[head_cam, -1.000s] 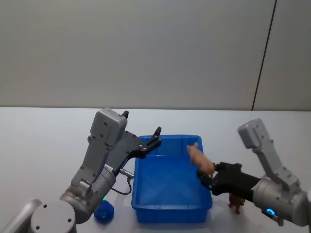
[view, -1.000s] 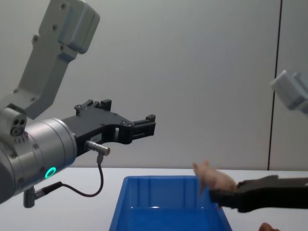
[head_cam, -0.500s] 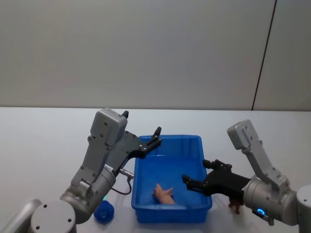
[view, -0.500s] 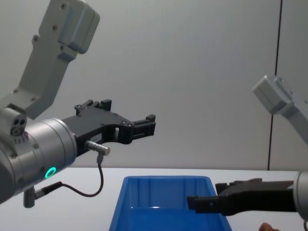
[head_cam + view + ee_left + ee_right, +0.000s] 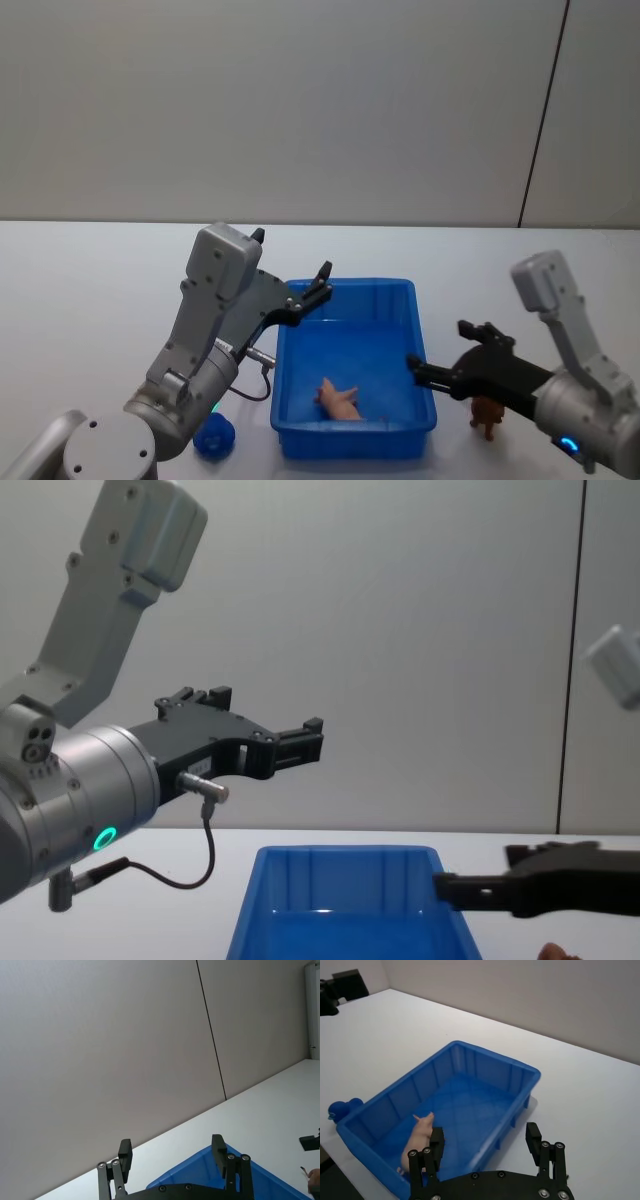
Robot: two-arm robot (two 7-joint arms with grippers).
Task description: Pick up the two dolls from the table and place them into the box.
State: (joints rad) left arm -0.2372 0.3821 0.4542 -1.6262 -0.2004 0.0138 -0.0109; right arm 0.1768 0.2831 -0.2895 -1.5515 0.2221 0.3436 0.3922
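Where the box [image 5: 350, 441] sits on the table [image 5: 90, 290], 1 peach doll [image 5: 338, 398] lies on its floor near the front wall. 1 blue doll [image 5: 214, 436]: on the table, just beside the box's front left corner. 1 brown figure [image 5: 486, 416]: on the table, right of the box. Right gripper [image 5: 436, 348]: jaws wide, empty, at the box's right rim. Left gripper [image 5: 171, 1142]: jaws wide, empty, raised over the far left corner.

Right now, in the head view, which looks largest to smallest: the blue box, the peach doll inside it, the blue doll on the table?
1. blue box, clearly largest.
2-3. peach doll and blue doll look about equal; I would not rank them.
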